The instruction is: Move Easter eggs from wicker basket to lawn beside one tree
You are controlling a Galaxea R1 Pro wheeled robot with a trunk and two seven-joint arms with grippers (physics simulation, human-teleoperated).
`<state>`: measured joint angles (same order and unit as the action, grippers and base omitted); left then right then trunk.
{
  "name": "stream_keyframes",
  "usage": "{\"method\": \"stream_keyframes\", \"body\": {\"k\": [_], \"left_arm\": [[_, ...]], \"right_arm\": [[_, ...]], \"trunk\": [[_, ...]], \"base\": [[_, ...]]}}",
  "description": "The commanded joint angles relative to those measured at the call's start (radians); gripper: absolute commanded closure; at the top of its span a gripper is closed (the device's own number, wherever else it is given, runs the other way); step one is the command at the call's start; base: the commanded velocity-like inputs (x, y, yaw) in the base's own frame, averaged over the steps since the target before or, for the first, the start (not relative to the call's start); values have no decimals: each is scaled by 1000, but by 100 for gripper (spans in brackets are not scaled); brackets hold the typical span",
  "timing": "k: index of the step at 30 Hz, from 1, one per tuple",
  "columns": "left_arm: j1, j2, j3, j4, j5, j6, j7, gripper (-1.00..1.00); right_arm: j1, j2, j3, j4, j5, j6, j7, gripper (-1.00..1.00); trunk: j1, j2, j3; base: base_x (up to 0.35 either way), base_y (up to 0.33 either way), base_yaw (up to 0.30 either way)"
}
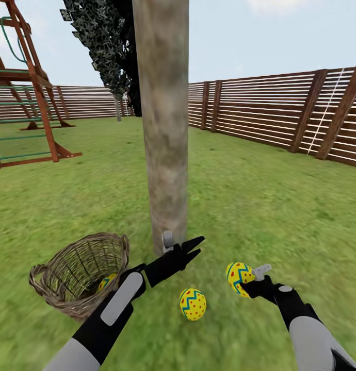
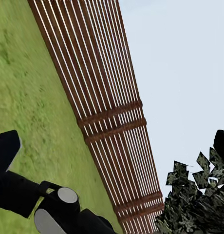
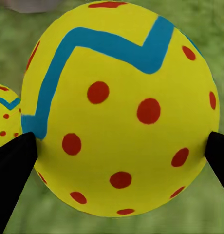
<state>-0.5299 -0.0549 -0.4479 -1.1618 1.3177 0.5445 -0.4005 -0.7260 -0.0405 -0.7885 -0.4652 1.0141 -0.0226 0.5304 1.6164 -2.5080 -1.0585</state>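
A thick grey-beige tree point(image 1: 163, 129) trunk rises from the lawn point(image 1: 250, 206) straight ahead. My right gripper point(image 1: 243, 282) is shut on one Easter egg point(image 1: 237, 274), held just above the grass to the trunk's right; that egg point(image 3: 121, 112) sits between the black fingertips point(image 3: 14, 168). A second egg point(image 1: 192, 304) lies on the grass in front of the trunk, also seen as an egg point(image 3: 5, 117) behind the held one. The wicker basket point(image 1: 69, 293) lies tipped at the left with a third egg point(image 1: 107, 281) inside. My left gripper point(image 1: 195, 246) hangs open and empty by the trunk's base.
A brown slat fence point(image 1: 281, 113) runs along the right and back. A wooden play set point(image 1: 23, 93) stands at the far left. A dark conifer point(image 1: 108, 46) stands behind the trunk. Open grass stretches to the right of the tree.
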Motion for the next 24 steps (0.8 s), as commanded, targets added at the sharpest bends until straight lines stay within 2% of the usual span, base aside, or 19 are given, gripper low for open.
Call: {"method": "stream_keyframes", "body": {"k": [1, 2, 3, 7, 11, 15, 16, 17, 18, 20, 24], "left_arm": [[-1, -2, -5, 1, 8, 5, 1, -100], [-1, -5, -7, 1, 8, 5, 0, -100], [-1, -6, -7, 1, 8, 5, 0, -100], [-1, -6, -8, 2, 8, 5, 0, -100], [-1, -6, -8, 2, 8, 5, 1, -100], [-1, -7, -8, 4, 8, -8, 0, -100], [-1, -7, -8, 5, 8, -16, 0, -100], [-1, -8, -8, 5, 8, -20, 0, -100], [-1, -8, -8, 5, 8, -21, 0, -100], [-1, -8, -9, 5, 9, -21, 0, -100], [-1, -17, -8, 5, 8, -21, 0, -100]], "right_arm": [[-1, 1, -8, 15, 8, -8, -32, 100], [-1, 2, -8, 40, 9, -34, -94, 100], [-1, 2, -8, 81, 10, -91, -153, 100], [0, 4, -7, 118, 12, -114, -238, 100], [0, 32, -3, 146, 20, -119, -335, 100], [0, 36, 1, 261, 40, -195, -427, 100], [0, 36, 1, 285, 54, -205, -438, 100], [0, 38, 2, 325, 125, -212, -445, 100], [0, 39, 2, 353, 169, -213, -446, 100], [0, 39, 2, 385, 195, -213, -446, 100], [2, 38, 2, 419, 203, -213, -446, 100]], "trunk": [[0, 0, -1], [0, 0, -1], [0, 0, -1], [0, 0, -1], [0, 0, -1], [0, 0, -1], [0, 0, -1], [0, 0, -1], [0, 0, -1], [0, 0, -1], [0, 0, -1]], "base": [[1, -287, 265], [0, -317, 282], [0, -328, 289], [0, -329, 290], [30, -328, 290], [126, -317, 290], [162, -299, 290], [189, -277, 290], [195, -223, 290], [189, -193, 290], [33, -33, 133]]}}
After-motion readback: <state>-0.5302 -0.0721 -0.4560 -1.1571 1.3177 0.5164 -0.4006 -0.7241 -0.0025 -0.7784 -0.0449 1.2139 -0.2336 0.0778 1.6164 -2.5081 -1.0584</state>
